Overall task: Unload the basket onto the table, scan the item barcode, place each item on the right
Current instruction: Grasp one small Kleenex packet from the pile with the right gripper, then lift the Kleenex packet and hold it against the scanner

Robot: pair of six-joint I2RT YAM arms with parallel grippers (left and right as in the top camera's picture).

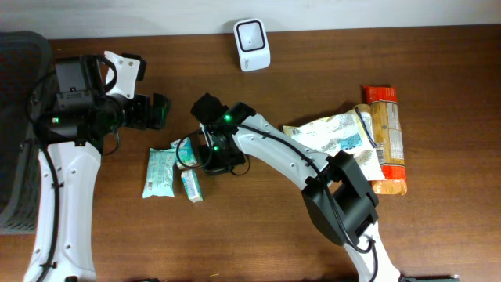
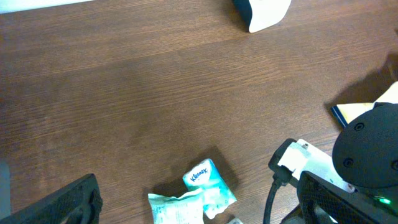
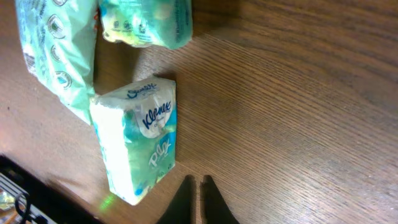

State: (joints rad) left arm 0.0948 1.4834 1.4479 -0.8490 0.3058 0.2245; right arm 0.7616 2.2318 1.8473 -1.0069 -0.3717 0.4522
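Table [image 3: 298, 93] dark wood, grained, matt. Tissue pack [image 3: 140, 140] glossy plastic film. Scanner [image 1: 252, 45] smooth white plastic, probably.

A dark wooden surface [image 1: 446, 235] fills the overhead frame. A white scanner [image 1: 252, 45] stands at upper centre, near the far edge. Left of centre, three pale green tissue packs lie clustered. They are a flat pack [image 1: 160, 172], a small Kleenex pack [image 1: 192, 186] just to its right, and a third pack [image 1: 186, 150] just above them, partly hidden. At the right lies a crumpled white-and-green bag [image 1: 333, 135]. An orange packet [image 1: 387, 133] lies against the bag's right edge, its length running top to bottom.
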